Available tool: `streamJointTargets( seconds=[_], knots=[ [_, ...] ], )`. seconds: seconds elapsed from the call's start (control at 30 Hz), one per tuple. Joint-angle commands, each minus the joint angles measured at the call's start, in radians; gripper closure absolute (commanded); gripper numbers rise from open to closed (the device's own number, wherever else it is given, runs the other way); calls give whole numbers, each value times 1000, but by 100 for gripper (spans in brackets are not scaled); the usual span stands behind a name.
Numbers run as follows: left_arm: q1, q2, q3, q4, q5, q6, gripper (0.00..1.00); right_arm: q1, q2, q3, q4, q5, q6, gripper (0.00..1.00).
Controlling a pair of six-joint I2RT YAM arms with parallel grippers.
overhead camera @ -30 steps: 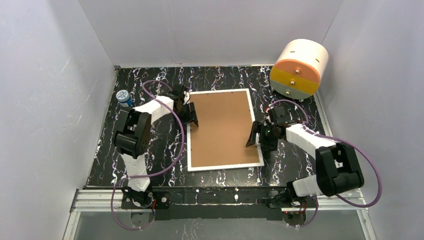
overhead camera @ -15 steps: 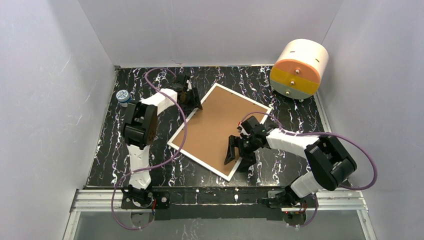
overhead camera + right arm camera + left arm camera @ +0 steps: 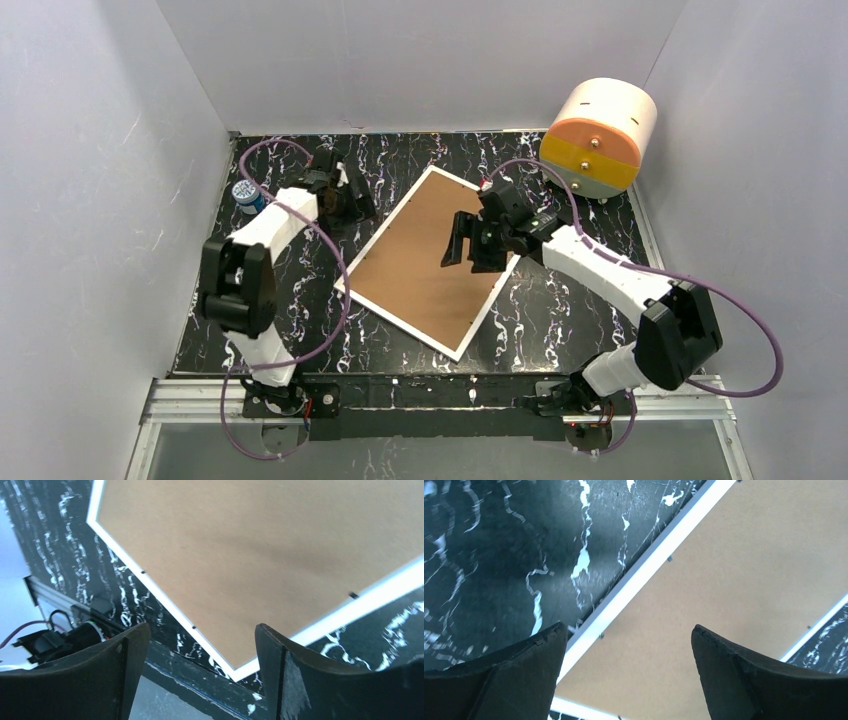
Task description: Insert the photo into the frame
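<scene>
The frame point(image 3: 420, 270) lies face down and turned at an angle on the black marbled table, its brown fibreboard back up inside a narrow white rim. It also shows in the left wrist view point(image 3: 724, 580) and the right wrist view point(image 3: 260, 545). The photo is not in view. My left gripper point(image 3: 352, 200) is open and empty, off the frame's far-left edge. My right gripper point(image 3: 466, 245) is open and empty, raised over the frame's right part. In the wrist views the left gripper point(image 3: 629, 650) and the right gripper point(image 3: 200, 650) each show two spread fingers with nothing between them.
A white-and-orange drum point(image 3: 598, 138) stands at the back right corner. A small blue-capped bottle point(image 3: 246, 195) stands at the left edge by the wall. Grey walls close in three sides. The table's front rail point(image 3: 430, 392) runs along the near edge.
The frame was turned from square to angled, then stayed put. My left gripper drew back left off its edge. My right gripper rose and moved from the frame's near corner to over its right part.
</scene>
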Motion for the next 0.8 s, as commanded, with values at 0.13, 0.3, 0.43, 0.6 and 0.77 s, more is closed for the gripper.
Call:
streamJointTargets(
  seconds=[0.13,0.3,0.43,0.6,0.77],
  knots=[
    [6,-393,-242,-110,-84,-111,13,15,216,185,221,-364,-115,32],
    [8,-602,-421,-124,-41,-217,19,75,359,318,229,-470,-115,46],
    [7,-718,-587,-43,23,-303,22,124,431,351,299,-531,-94,49],
    [7,-771,-774,123,135,-405,23,165,560,459,229,-586,-145,66],
    [8,-813,-821,109,105,-418,23,194,642,522,169,-649,-171,76]
  ],
)
